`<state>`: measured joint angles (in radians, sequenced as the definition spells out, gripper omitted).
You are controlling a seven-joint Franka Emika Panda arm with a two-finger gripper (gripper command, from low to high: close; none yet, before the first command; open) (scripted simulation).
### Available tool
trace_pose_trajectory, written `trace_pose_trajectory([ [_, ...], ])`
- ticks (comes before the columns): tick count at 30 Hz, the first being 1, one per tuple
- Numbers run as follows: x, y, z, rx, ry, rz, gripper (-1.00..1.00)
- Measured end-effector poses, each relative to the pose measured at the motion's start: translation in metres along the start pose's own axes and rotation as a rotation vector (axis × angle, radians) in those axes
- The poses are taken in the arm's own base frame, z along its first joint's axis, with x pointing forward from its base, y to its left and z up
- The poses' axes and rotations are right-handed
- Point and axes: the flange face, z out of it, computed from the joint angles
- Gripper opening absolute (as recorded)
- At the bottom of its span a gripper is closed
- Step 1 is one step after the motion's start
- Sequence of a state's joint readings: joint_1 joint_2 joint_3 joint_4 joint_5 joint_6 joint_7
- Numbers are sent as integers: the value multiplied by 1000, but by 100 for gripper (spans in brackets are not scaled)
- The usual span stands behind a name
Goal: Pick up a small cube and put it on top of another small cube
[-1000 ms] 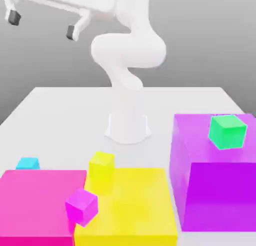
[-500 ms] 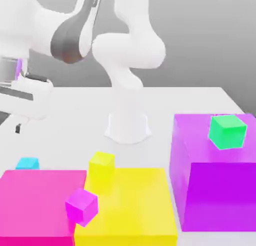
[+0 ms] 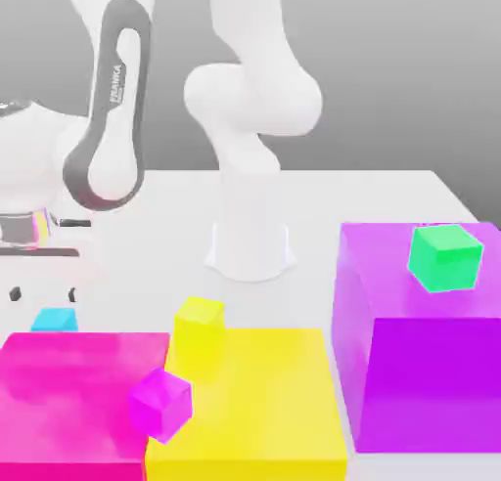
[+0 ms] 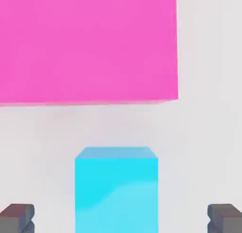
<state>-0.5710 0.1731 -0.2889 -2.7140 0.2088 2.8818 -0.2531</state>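
The tool [image 3: 43, 294] has dropped, spread, over the one small cube [image 3: 54, 321].

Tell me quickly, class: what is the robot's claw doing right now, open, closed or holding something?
Claw: open and holding nothing; its fingertips stand apart on either side of the small bright cyan cube, not touching it.
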Motion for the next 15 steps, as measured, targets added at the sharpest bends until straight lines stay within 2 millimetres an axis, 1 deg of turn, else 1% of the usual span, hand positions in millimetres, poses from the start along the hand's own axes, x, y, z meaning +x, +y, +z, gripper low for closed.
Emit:
trace_pose_trajectory([
  [5,-2,1,38,-2,-4,-2,0],
  [6,-3,1,43,-3,-6,-3,-100],
  [11,-4,1,43,-2,-8,-3,-100],
  [12,-4,1,46,-3,-9,-3,-100],
  [13,-3,0,43,-2,-8,-3,-100],
  [15,-2,0,31,0,-4,-1,-100],
])
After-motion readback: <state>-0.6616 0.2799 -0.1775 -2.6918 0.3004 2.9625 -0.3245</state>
